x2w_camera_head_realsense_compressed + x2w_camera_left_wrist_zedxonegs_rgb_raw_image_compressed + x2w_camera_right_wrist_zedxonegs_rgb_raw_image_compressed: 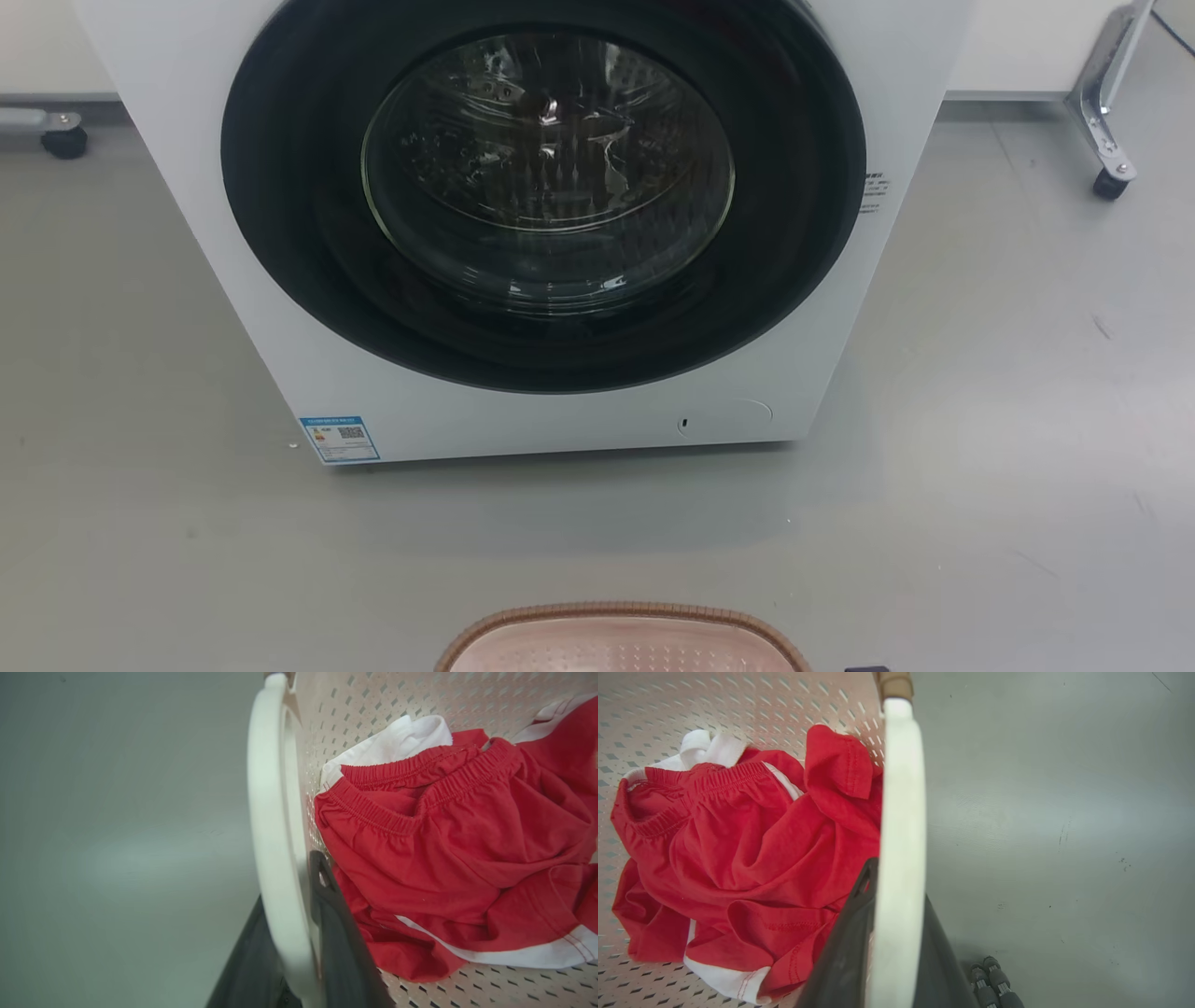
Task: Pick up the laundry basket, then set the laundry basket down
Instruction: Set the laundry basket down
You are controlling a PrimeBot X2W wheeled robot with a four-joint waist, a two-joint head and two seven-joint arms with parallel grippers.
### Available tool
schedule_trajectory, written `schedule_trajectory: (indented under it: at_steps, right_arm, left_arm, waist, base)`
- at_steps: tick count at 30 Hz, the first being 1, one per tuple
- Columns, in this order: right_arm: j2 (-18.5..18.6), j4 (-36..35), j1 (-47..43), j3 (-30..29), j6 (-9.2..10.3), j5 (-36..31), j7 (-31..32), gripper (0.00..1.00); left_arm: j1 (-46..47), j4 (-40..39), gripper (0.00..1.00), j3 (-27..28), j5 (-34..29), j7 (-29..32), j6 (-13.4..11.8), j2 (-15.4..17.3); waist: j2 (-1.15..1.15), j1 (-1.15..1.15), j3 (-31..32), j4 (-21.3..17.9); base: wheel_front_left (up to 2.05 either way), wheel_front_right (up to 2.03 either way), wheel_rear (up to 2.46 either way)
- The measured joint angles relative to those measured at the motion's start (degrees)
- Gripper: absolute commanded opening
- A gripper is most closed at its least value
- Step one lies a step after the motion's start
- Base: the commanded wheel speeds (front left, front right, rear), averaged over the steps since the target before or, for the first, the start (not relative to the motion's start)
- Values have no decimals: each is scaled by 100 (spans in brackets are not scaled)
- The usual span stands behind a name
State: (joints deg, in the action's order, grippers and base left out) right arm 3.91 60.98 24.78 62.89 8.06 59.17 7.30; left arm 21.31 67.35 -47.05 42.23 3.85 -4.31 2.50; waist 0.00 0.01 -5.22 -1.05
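The laundry basket (616, 653) — pink, perforated, brown-rimmed, white-handled — stands upright, mouth facing up.

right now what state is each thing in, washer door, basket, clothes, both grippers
washing machine door: shut
laundry basket: upright, loaded; lifted or on the floor, cannot tell
red and white clothes: crumpled inside the basket
left gripper: shut on the basket's white handle
right gripper: shut on the other white handle

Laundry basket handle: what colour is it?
White; the handle shows best in the left wrist view.
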Motion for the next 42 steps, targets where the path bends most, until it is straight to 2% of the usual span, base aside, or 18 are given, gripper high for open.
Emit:
schedule_trajectory:
  at_steps: [21,42]
  right_arm:
    - [11,298,1853,-192,0,-83,-269,0]
    - [19,751,3753,-254,-8,-453,-578,0]
  left_arm:
    - [1652,-60,0,174,-11,-140,-122,5]
    - [3302,-123,0,357,-101,-359,-181,24]
  waist:
    - [0,1,-1333,49]
    - [1,0,-3187,191]
  base:
    - [0,0,0]
    - [0,0,0]
